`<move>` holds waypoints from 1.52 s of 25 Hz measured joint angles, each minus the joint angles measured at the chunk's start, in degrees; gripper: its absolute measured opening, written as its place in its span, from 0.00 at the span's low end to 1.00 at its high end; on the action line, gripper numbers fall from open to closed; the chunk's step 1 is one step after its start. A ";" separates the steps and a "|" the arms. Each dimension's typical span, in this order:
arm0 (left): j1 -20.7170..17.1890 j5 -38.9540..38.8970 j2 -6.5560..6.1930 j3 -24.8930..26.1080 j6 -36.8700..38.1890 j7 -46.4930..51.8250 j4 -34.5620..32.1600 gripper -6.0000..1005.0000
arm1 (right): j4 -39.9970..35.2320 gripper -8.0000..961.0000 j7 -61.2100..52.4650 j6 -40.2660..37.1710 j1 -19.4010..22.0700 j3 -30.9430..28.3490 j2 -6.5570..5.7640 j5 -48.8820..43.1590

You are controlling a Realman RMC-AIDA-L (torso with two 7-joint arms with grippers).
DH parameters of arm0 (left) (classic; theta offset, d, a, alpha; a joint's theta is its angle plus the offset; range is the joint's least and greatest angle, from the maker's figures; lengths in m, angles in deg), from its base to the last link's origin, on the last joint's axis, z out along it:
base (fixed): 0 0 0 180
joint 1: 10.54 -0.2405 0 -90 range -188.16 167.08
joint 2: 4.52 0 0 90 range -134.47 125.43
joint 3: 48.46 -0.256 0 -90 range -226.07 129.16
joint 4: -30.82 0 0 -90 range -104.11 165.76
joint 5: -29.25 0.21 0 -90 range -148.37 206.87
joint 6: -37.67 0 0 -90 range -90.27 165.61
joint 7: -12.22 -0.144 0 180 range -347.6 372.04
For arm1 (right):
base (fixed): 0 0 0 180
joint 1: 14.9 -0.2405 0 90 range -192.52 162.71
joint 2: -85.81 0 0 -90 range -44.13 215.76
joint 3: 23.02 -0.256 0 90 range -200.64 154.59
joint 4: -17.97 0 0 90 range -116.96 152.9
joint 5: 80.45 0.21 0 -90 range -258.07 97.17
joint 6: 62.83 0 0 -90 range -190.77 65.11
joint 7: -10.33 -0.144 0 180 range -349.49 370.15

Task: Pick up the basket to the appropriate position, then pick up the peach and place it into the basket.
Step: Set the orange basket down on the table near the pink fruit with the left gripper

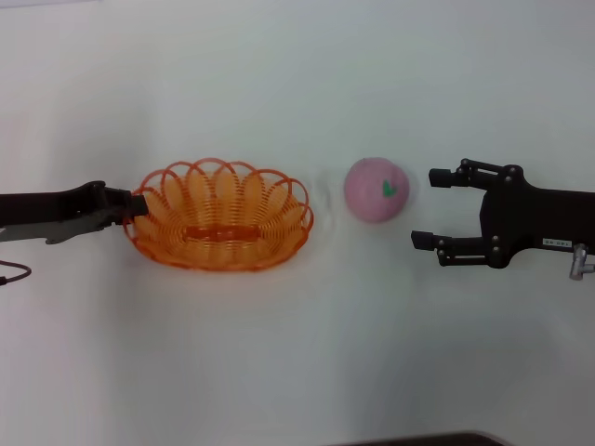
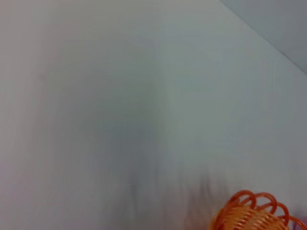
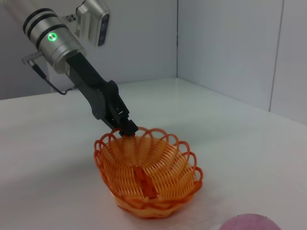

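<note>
I see the basket (image 1: 219, 216) sitting left of centre on the white bench (image 1: 297, 353), its left rim pinched in the narrow jaws of my left gripper (image 1: 137, 207). The peach (image 1: 376, 190) rests just right of centre, near the basket but apart. My right gripper (image 1: 426, 207) sits beside the peach toward the right edge, jaws wide.

Cut off, hidden and blurred parts

In the left wrist view the basket (image 2: 254, 215) is cropped by the bottom edge, only part of its rim showing, softly blurred. In the right wrist view the peach (image 3: 252, 223) is a sliver at the bottom edge. The left gripper (image 3: 125, 128) tips are hidden at the basket rim.
</note>
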 joint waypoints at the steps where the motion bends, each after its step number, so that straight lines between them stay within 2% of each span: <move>1: 0.00 -0.03 0.00 0.00 0.08 0.04 -0.01 0.16 | 0.00 0.90 0.00 0.00 0.01 0.00 0.00 0.03; 10: -0.56 -0.19 0.00 0.58 1.91 -0.08 0.06 0.27 | 0.00 0.90 0.00 0.00 0.02 -0.05 0.00 0.09; 16: -0.49 -0.21 -0.19 1.56 3.59 -2.84 -0.42 0.44 | 0.01 0.90 0.00 0.00 -0.05 -0.16 0.00 0.09; 18: -0.37 0.01 -0.26 1.68 4.31 -3.65 -1.03 0.61 | 0.01 0.89 0.00 0.00 -0.06 -0.38 0.00 0.09; 24: -0.35 0.46 -0.45 3.97 4.90 -5.18 -1.55 0.71 | 0.00 0.89 0.00 0.00 -0.11 -0.61 0.00 0.08; 35: 1.73 1.96 -0.98 5.07 8.12 -12.62 -4.76 0.81 | 0.08 0.89 -0.03 0.00 -0.42 -0.69 0.00 0.08; 38: 3.01 2.07 -1.38 5.10 10.74 -15.31 -5.10 0.81 | 0.06 0.88 -0.06 0.00 -0.43 -0.69 0.00 0.08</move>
